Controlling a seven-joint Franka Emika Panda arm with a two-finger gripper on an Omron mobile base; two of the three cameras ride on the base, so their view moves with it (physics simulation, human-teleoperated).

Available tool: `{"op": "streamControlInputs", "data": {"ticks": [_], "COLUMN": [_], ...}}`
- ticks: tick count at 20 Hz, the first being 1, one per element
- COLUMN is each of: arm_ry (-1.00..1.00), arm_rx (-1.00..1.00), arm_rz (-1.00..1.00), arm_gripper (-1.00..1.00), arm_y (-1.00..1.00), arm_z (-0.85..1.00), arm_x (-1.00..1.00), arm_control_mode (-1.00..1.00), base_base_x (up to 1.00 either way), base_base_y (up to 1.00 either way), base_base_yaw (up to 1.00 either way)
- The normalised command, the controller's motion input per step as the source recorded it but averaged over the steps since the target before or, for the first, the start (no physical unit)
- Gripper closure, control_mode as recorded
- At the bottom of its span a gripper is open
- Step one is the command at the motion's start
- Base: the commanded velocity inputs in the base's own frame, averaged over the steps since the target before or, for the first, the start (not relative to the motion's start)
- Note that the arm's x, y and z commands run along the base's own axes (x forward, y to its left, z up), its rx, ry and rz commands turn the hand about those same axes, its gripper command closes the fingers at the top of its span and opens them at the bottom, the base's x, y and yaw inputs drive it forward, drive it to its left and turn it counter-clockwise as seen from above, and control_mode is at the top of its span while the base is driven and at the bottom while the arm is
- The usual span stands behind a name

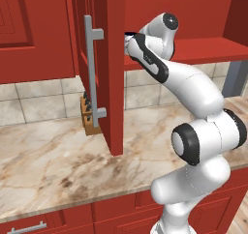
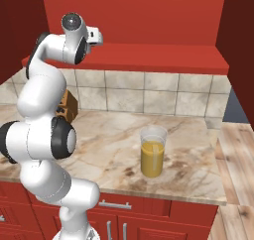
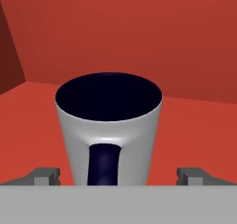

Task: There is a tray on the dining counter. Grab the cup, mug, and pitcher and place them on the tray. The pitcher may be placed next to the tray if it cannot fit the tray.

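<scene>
Early stage, by the look of it: the gripper (image 3: 118, 176) stands spread wide and empty around the small grey cylindrical mug (image 3: 109, 133) with dark handle, centre of the hand view, on a red cabinet shelf (image 3: 199, 126), not yet grasped. One mug counted. One tall clear glass pitcher (image 2: 153, 151) of orange liquid waits lower centre-right of the right base view on the veined marble wall counter (image 2: 109, 145).

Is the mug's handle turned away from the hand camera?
No, the mug shows its dark handle on the near side, facing the camera.
</scene>
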Motion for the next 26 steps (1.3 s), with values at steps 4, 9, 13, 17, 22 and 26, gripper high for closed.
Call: {"op": "streamControlInputs", "data": {"ticks": [4,9,13,17,22,26], "arm_ry": [0.0,0.0,0.0,0.0,0.0,0.0], "arm_rx": [0.0,0.0,0.0,0.0,0.0,0.0], "arm_rz": [0.0,0.0,0.0,0.0,0.0,0.0], "arm_gripper": [-1.0,-1.0,-1.0,-1.0,1.0,1.0], "arm_y": [0.0,0.0,0.0,0.0,0.0,0.0], "arm_z": [0.0,0.0,0.0,0.0,0.0,0.0], "arm_x": [0.05,0.0,0.0,0.0,0.0,0.0], "arm_control_mode": [-1.0,-1.0,-1.0,-1.0,-1.0,-1.0], "base_base_x": [0.0,0.0,0.0,0.0,0.0,0.0], "base_base_y": [0.0,0.0,0.0,0.0,0.0,0.0], "base_base_yaw": [0.0,0.0,0.0,0.0,0.0,0.0]}}
